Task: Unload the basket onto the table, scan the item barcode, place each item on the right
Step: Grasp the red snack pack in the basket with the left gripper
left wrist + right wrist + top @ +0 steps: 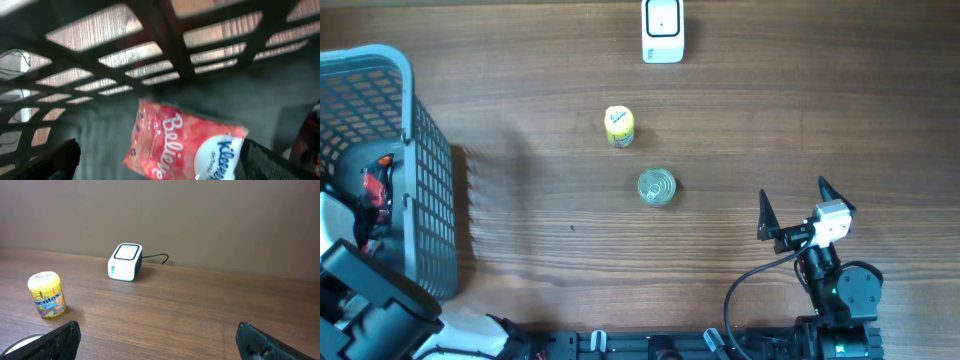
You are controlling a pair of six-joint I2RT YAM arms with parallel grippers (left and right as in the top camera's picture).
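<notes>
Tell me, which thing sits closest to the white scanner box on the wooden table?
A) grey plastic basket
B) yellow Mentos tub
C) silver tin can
B: the yellow Mentos tub stands nearest the white scanner box; the silver tin can lies farther off.

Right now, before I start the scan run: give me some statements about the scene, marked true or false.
1. The Mentos tub stands between the barcode scanner and the tin can. True.
2. The right gripper holds the tin can. False: it is open, empty and apart from the can.
3. The Kleenex pack lies in the grey basket. True.
4. The barcode scanner sits in the basket. False: it stands on the table.
5. The left gripper is shut. False: it is open, facing the Kleenex pack.
</notes>
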